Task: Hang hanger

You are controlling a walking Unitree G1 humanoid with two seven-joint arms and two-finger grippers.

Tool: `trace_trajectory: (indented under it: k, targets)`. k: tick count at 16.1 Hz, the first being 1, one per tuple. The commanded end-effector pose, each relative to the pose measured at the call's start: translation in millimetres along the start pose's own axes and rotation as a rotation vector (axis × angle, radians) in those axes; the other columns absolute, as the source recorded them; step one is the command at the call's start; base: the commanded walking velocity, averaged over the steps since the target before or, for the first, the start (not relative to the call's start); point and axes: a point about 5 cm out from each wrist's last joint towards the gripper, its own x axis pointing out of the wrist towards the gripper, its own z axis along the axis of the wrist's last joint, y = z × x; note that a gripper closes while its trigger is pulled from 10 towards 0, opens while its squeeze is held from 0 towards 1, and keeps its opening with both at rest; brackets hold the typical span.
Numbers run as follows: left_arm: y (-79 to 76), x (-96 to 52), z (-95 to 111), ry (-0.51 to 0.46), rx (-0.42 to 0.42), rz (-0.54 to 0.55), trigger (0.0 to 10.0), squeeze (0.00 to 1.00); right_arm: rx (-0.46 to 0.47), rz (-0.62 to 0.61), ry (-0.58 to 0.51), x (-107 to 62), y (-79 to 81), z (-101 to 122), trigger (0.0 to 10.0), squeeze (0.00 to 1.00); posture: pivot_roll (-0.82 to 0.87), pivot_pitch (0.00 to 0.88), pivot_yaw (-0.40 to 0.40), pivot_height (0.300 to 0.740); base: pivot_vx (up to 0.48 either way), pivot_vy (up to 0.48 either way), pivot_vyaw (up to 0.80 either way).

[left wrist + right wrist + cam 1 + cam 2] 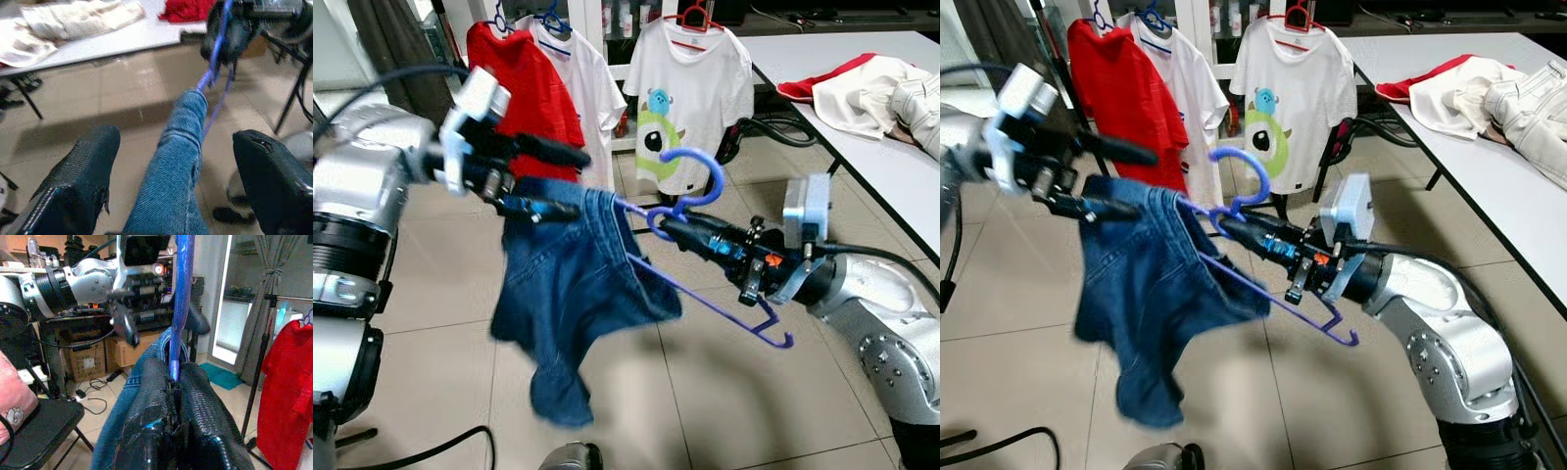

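While the right claw (658,223) grips the hanger (705,294), the released left claw's (573,183) tips blur against jeans (573,294).

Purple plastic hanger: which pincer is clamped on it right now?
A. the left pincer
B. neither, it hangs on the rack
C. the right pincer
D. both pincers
C: the right pincer is shut on the purple plastic hanger just below its hook, while the left pincer stands open around the blue denim garment draped on it.
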Motion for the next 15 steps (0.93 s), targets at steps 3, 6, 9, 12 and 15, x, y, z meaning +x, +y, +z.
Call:
trace_trajectory:
  k: [3, 6, 9, 12, 15]
  targets:
    - [-1.9, 4.5, -1, 0.102, 0.069, -0.048, 0.0, 0.00, -0.034, 0.062, -0.015, 1.2, 9.7, 9, 10.0, 0.00, -0.07, 0.043, 0.082, 0.740, 0.000, 0.000, 0.00]
    - [-1.3, 8.3, -3, 0.164, 0.128, -0.072, 0.0, 0.00, -0.039, 0.085, 0.002, 0.9, 10.9, 9, 10.0, 0.00, -0.07, 0.039, 0.081, 0.740, 0.000, 0.000, 0.00]
    - [-0.3, 11.7, -3, 0.197, 0.166, -0.095, 0.0, 0.00, -0.047, 0.109, 0.014, 1.8, 11.9, 9, 10.0, 0.00, -0.07, 0.036, 0.082, 0.740, 0.000, 0.000, 0.00]
    - [0.5, 12.0, -8, 0.234, 0.179, -0.104, 0.0, 0.00, -0.053, 0.123, 0.021, 2.9, 12.8, 9, 10.0, 0.00, -0.07, 0.035, 0.081, 0.740, 0.000, 0.000, 0.00]
    - [3.0, 12.4, -12, 0.237, 0.176, -0.095, 0.0, 0.00, -0.058, 0.129, 0.023, 2.6, 13.0, 10, 10.0, 0.00, -0.07, 0.035, 0.081, 0.740, 0.000, 0.000, 0.00]
